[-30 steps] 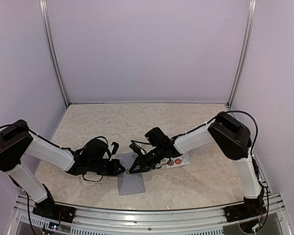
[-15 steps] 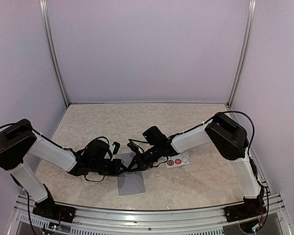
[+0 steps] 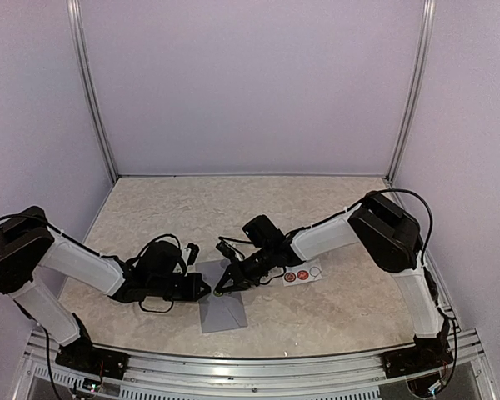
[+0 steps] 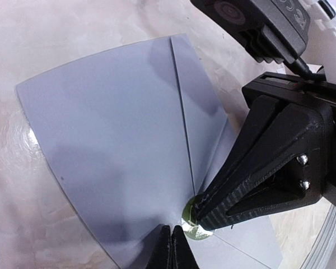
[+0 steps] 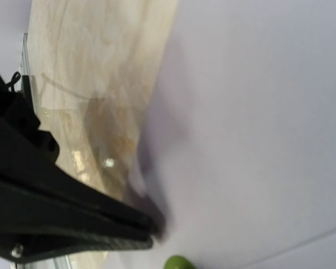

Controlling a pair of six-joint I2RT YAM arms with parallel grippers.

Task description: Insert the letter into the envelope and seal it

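The grey-blue envelope [image 3: 223, 305] lies flat near the table's front, flap folded down; it also shows in the left wrist view [image 4: 112, 145] and the right wrist view [image 5: 241, 140]. The letter does not show. A round green sticker [image 4: 197, 228] sits at the flap's point, and its edge shows in the right wrist view [image 5: 179, 262]. My right gripper [image 3: 221, 289] is shut, its tips [image 4: 200, 212] down on the sticker. My left gripper [image 3: 207, 288] is shut, its tips [image 4: 172, 241] resting on the envelope just left of the sticker. Its fingers [image 5: 101, 218] also show in the right wrist view.
A small white strip [image 3: 304, 273] with two red round stickers lies on the table right of the envelope, under the right arm. The marbled table [image 3: 233, 208] is walled at the back and both sides. A metal rail [image 3: 250, 362] runs along the front.
My right gripper has barely moved, its tips still on the sticker. My left arm has drawn a little left. The envelope has stayed in place.
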